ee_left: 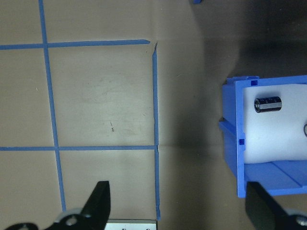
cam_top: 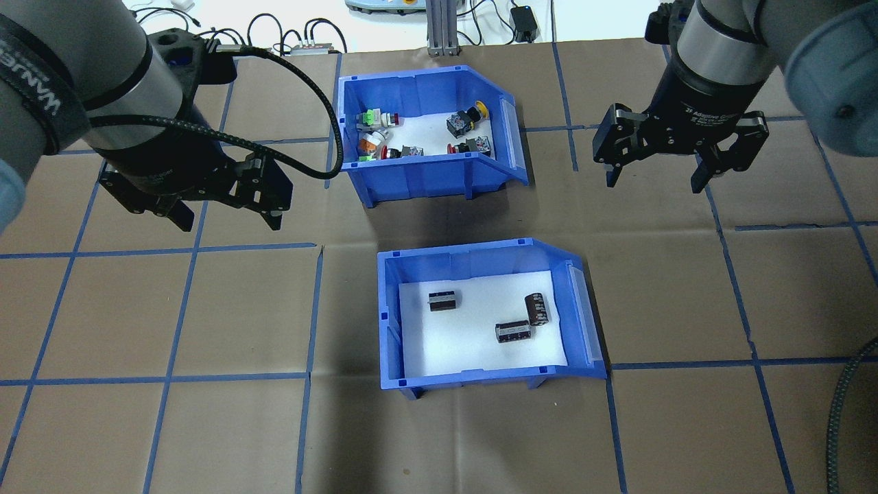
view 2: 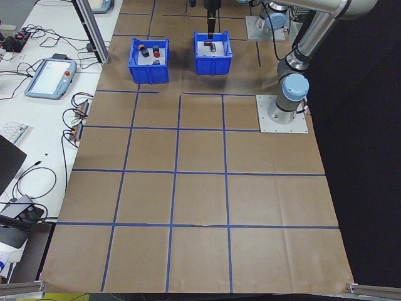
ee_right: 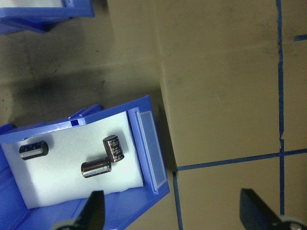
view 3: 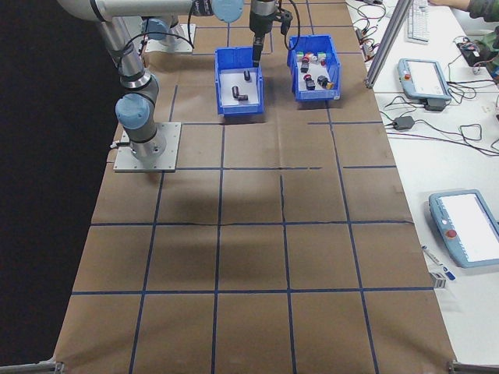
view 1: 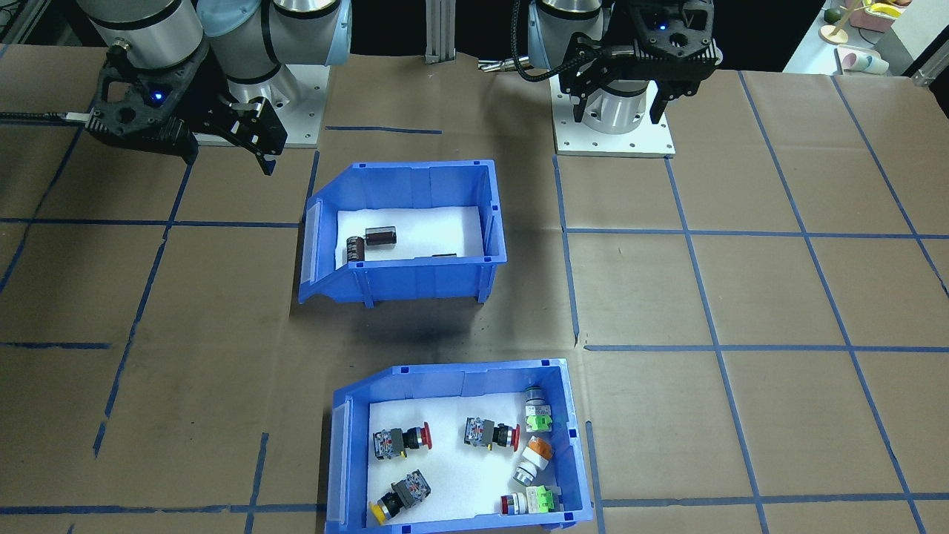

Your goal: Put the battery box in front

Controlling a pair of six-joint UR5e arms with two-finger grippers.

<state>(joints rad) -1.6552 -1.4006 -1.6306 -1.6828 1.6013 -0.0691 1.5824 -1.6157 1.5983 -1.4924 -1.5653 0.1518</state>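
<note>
Overhead and front views face each other, steep, sharing both bins; side views distant; wrist cameras close, downward.

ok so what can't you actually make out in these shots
- Print on the cylinders in the battery box: too small in every view.
- Third cylinder, front-facing view: mostly hidden behind the box wall.
- Left gripper, left wrist view: fingers cut off by the bottom edge.
- Both grippers, side views: too small to judge.
- Switch bin, front-facing view: cropped by the bottom edge.

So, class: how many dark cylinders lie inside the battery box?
3, all on the white foam of the battery box: one cylinder alone toward its closed end, and two more close together near its open front. None seems hidden.
</note>
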